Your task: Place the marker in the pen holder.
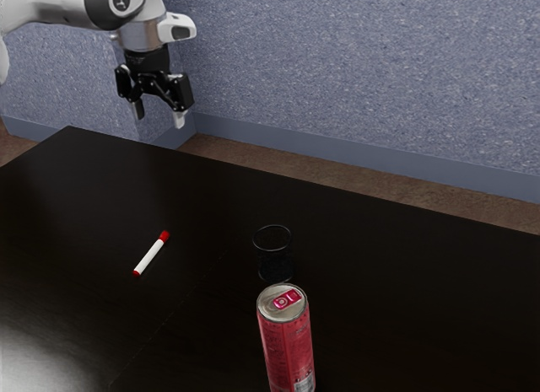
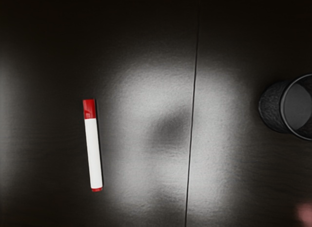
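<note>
Marker (image 1: 150,255) lies flat on the bench (image 1: 76,316), well apart from the holder (image 1: 275,264), which stands upright. Can (image 1: 288,346) stands near the holder. Jaws are spread, with nothing between them, raised above the bench at the end of the arm (image 1: 67,8). Step in hand, as judged: approach to the marker; grasp not made. Risks: the barrel looks round, so one-sided contact during descent could roll it away; jaws not turned to close across its width could slip or pinch badly. A grip far from mid-length may let it swing. If carried level, it would likely bridge the rim; a low or off-centre release could catch the rim and tip the holder. A wide approach could knock the can into it.
</note>
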